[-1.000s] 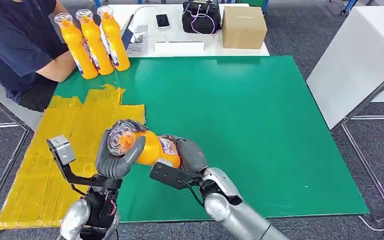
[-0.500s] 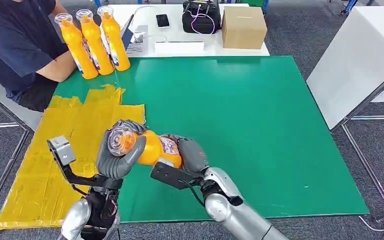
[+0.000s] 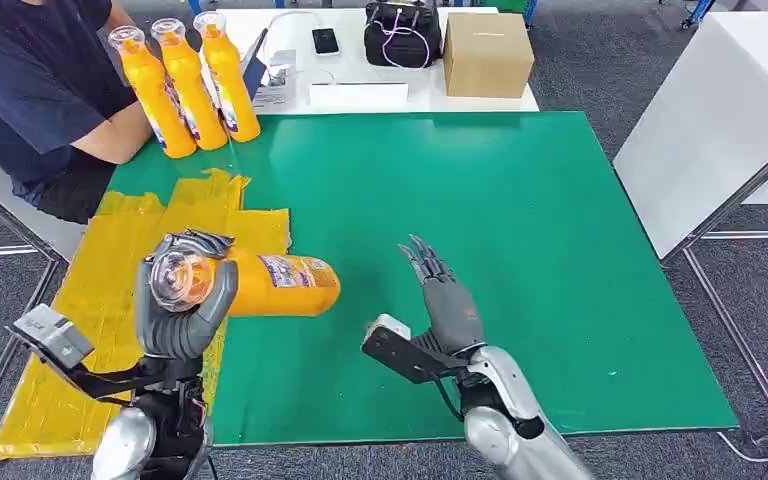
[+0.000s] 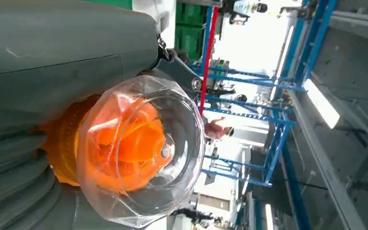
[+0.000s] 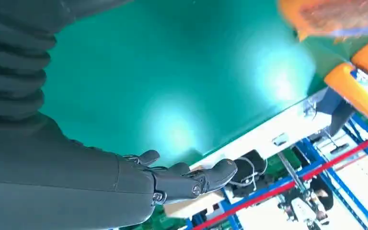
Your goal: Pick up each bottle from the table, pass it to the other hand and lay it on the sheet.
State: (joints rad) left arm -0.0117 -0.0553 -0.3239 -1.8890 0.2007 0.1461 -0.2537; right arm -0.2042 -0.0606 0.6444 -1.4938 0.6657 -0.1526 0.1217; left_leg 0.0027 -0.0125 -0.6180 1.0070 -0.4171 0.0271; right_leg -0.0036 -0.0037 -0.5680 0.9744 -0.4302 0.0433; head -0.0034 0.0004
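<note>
From the head view I start at the far left, where a person [image 3: 35, 90] in a dark shirt sits at the table corner with a forearm resting by the edge. Below that, the yellow sheet [image 3: 110, 290] lies over the left part of the green table [image 3: 520, 250], patched from several taped pieces.

My left hand [image 3: 182, 305] is wrapped around the neck end of the held bottle [image 3: 270, 285], which lies on its side in the air over the sheet's right edge, base pointing right toward the green surface. The bottle is orange with a clear domed cap, and a label band runs round its body. In the left wrist view that clear cap [image 4: 139, 148] sits over an orange closure, with the grey fingers [image 4: 24, 191] curled under it.

At the table's far left corner, 3 standing bottles [image 3: 195, 85] are in a close row, upright, all orange and all capped alike; I cannot tell how full they are.

Further right, my right hand [image 3: 445, 300] is empty, fingers extended and spread, hovering above bare green, well apart from the held bottle. The right wrist view shows its fingertips [image 5: 220, 172] straight out.

On the white table [image 3: 290, 100] behind sit a phone [image 3: 325, 41], a black bag [image 3: 403, 35] and a closed cardboard box [image 3: 487, 55].
</note>
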